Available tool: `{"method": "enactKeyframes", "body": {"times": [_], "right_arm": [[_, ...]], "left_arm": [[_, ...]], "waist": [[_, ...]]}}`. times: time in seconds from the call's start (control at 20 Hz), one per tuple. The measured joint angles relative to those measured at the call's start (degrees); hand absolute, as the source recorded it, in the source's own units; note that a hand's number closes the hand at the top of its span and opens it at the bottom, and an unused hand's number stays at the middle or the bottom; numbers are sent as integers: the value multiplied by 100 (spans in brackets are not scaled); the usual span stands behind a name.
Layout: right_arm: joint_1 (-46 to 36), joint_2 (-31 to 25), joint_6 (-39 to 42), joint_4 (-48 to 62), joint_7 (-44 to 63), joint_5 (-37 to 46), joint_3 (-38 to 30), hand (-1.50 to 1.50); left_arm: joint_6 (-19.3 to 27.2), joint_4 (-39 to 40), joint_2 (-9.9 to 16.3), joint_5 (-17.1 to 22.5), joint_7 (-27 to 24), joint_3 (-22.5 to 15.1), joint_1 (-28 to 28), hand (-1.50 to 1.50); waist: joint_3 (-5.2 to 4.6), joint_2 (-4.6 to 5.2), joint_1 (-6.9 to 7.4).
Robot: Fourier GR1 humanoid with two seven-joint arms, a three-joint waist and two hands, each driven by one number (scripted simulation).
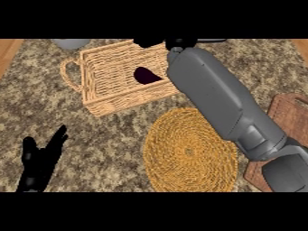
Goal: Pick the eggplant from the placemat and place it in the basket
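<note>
The dark purple eggplant (145,75) lies inside the wicker basket (119,92), which sits near the worktop's (109,131) far edge. The right hand (176,43) hovers at the basket's far right corner; whether it is spread or curled cannot be told. The round woven placemat (189,151) lies nearer. The left hand (39,162) rests spread at the near left.

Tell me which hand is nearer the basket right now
Right. The right hand reaches over the basket's far rim, above the eggplant inside. The left hand rests open near the lower left edge, well short of it.
</note>
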Motion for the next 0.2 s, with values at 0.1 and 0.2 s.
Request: {"method": "enactKeyframes", "body": {"times": [0.1,0.2], "right_arm": [[177,-147,-66,-203,56,46,-64,-150],[461,-353,-50,-532,170,96,-62,-150]], "left_arm": [[-51,-25,51,38,10,53,29,0],[-83,-105,85,79,-61,119,162,0]], "waist": [[2,-7,-13],[2,-30,-57]]}}
